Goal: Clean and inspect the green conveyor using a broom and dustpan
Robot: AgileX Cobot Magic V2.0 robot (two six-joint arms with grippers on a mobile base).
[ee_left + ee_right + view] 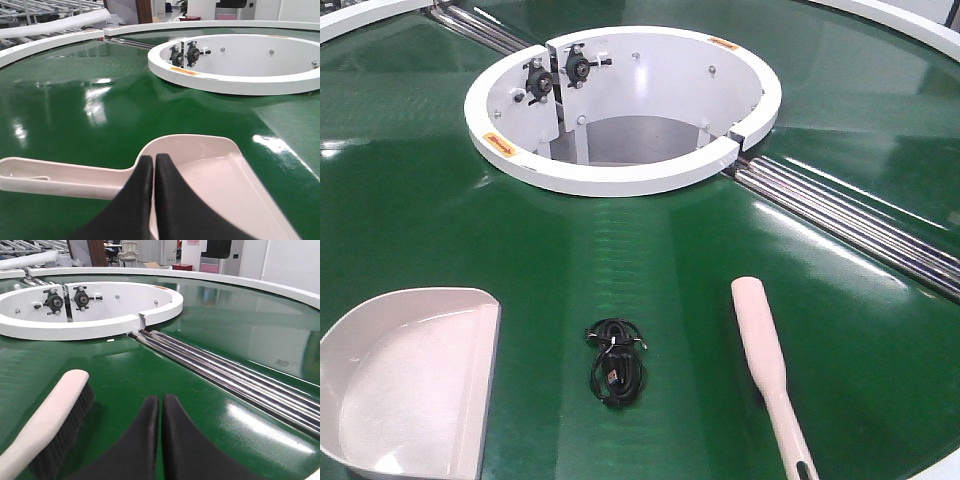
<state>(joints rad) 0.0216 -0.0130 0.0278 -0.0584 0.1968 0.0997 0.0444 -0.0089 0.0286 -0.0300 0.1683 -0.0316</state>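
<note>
The green conveyor [410,190] fills the front view around its white central rim [620,178]. The pale dustpan [410,385] lies at the lower left with its flat lip facing right. The pale broom [762,345] lies bristles down at the lower right, its handle toward the near edge. Neither gripper shows in the front view. My left gripper [153,159] is shut and empty, just in front of the dustpan [220,170] where its handle [55,175] joins the scoop. My right gripper [161,399] is shut and empty over the belt, to the right of the broom [47,420].
A coiled black cable [616,360] lies on the belt between the dustpan and the broom. Silver roller strips [850,225] run from the central rim to the right, and they also show in the right wrist view [225,371]. More strips lie at the far left [480,28].
</note>
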